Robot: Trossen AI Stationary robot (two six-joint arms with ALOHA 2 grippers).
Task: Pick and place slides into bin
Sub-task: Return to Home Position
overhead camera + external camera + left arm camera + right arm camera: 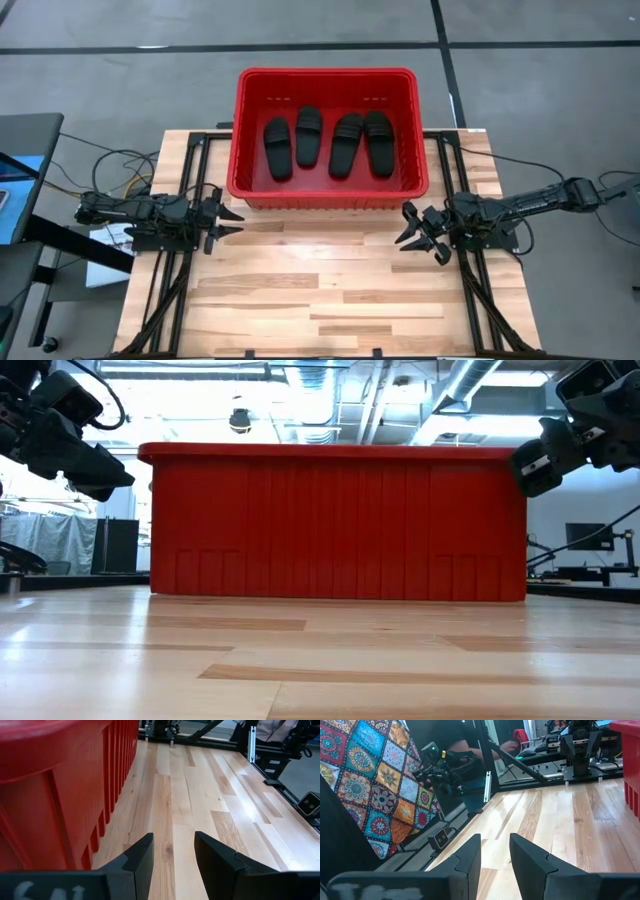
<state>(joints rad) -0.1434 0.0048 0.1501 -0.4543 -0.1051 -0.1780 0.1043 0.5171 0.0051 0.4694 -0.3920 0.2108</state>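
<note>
You have four slides (308,135), and all four lie inside the bin (325,73). They lie flat on its floor, side by side in a row. None of them leans on a wall. I count one, two, three, four, so I think the picking part of your job is done.

There is one bin. It is big and red. It stands on the far half of the table (330,300), in the middle. That spot makes sense, because both arms can get to it the same way, one from each side.

You have two arms. The left gripper (232,223) hovers just beside the bin's near left corner, above the wood. Its fingers (140,862) stand a fair way apart and hold nothing. You can see bare wood between them. The right gripper (408,226) hovers just beside the bin's near right corner. Its fingers (467,857) stand a little apart, with a smaller gap, and they hold nothing too.

Both grippers point in toward each other, outside the bin. I think they sit like this because I see no slide on the table for them to grab. What is left for you looks like the easy bit: bring each arm to its rest spot without bumping the red wall.
</note>
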